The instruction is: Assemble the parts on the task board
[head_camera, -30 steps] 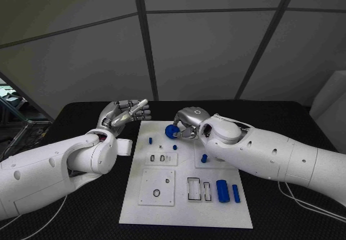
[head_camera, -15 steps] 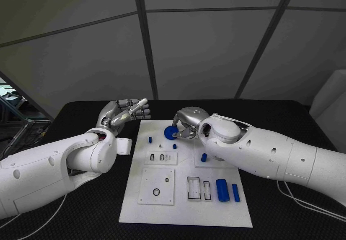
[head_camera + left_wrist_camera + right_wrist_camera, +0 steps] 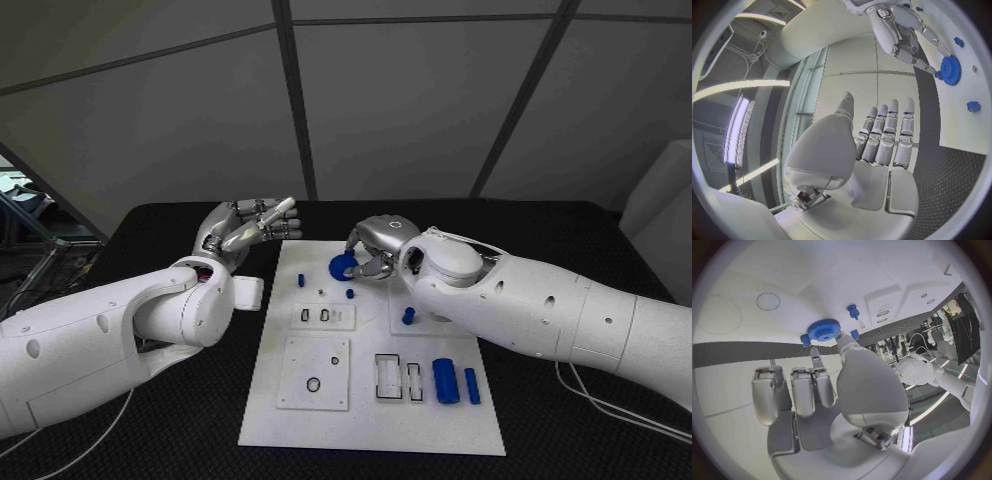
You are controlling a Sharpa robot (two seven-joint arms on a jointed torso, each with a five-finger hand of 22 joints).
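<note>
Head view: the white board (image 3: 372, 420) lies in the middle of the black table (image 3: 577, 420), its long side running from the near edge toward the far edge. The right hand (image 3: 378, 245) is over the board's far end, fingers bent down around a blue gear (image 3: 343, 265), which it pinches at the rim; whether the gear touches the board cannot be told here. The left hand (image 3: 248, 228) is raised beside the board's far left corner, fingers straight and close together, holding nothing. On the board, a small blue peg (image 3: 302, 281) stands near the far left edge, another small blue piece (image 3: 349, 294) just nearer than the gear, and a short blue post (image 3: 408, 316) toward the right edge. Two blue cylinders lie side by side at the near right, a thick one (image 3: 444, 381) and a thin one (image 3: 472, 386). A black outline marks a round hole in the near left plate.

Left wrist view: the left hand (image 3: 879, 145) is flat, fingers extended side by side, empty. Beyond it the right hand (image 3: 907, 32) reaches down with fingertips on the gear (image 3: 949, 66) over the board (image 3: 970, 127); two small blue pieces (image 3: 973, 106) (image 3: 959, 42) stand on either side of it.

Right wrist view: the right hand (image 3: 817, 390) holds the gear (image 3: 824, 330) between thumb and fingertip, close over the board (image 3: 748, 280), with a small blue peg (image 3: 854, 311) just beside it.
</note>
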